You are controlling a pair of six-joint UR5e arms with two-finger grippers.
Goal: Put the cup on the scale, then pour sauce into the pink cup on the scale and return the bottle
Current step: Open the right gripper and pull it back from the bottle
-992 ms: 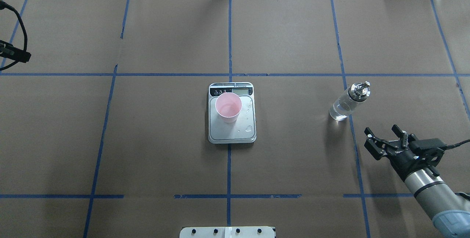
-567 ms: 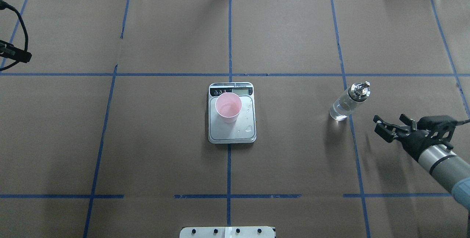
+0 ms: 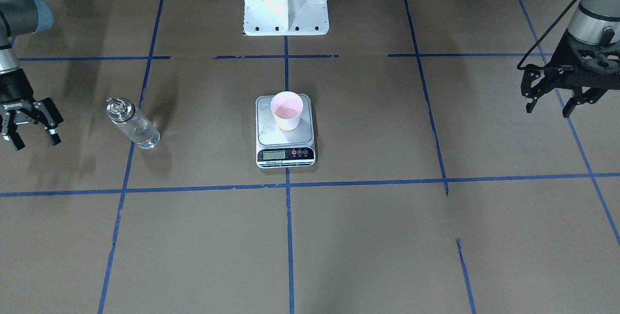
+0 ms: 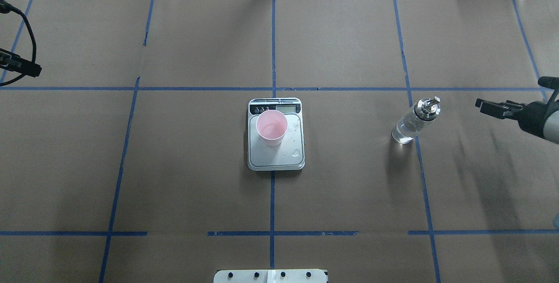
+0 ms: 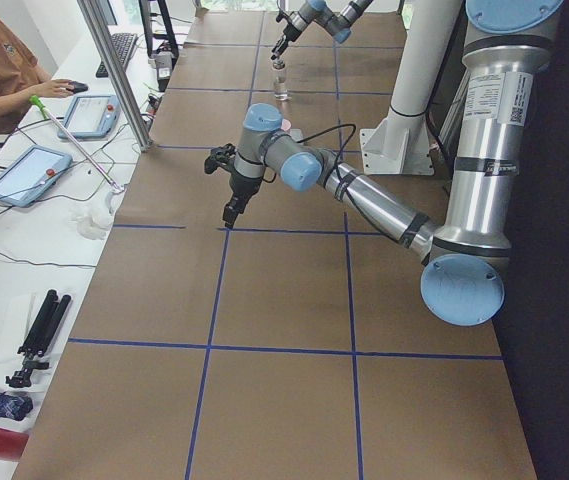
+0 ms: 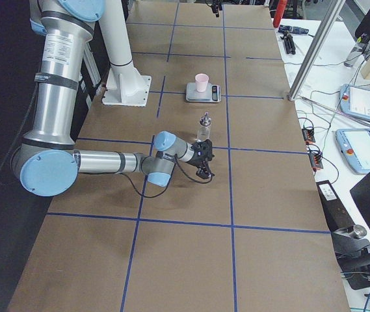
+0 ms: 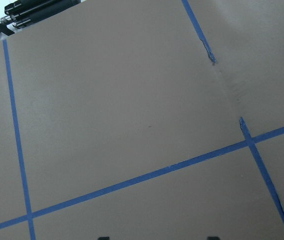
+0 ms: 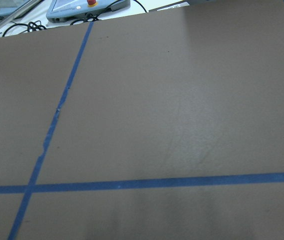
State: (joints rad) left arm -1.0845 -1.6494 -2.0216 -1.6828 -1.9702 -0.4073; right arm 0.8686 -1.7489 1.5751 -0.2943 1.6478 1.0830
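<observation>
Pink cup [image 4: 271, 126] is upright on the scale [image 4: 273, 159], sitting toward the eleven o'clock corner of the steel platform in the overhead view, close to the display strip at twelve. A few clear droplets [image 4: 296, 153] glint on the platform at five o'clock from the cup. Out at three o'clock from the scale, well apart, the bottle [image 4: 412, 122] stands on the brown paper table [image 4: 349, 187], just beside a blue tape line [image 4: 425, 195], with its silver cap on top and clear sauce [image 4: 402, 134] in its lower part. Nothing has hold of it: the right gripper [image 3: 35, 138] hangs further out at three o'clock from the bottle, fingers spread wide, nothing between them. Way out at nine o'clock from the scale, the left gripper [image 3: 547, 109] hovers above the table, fingers likewise splayed and empty.
</observation>
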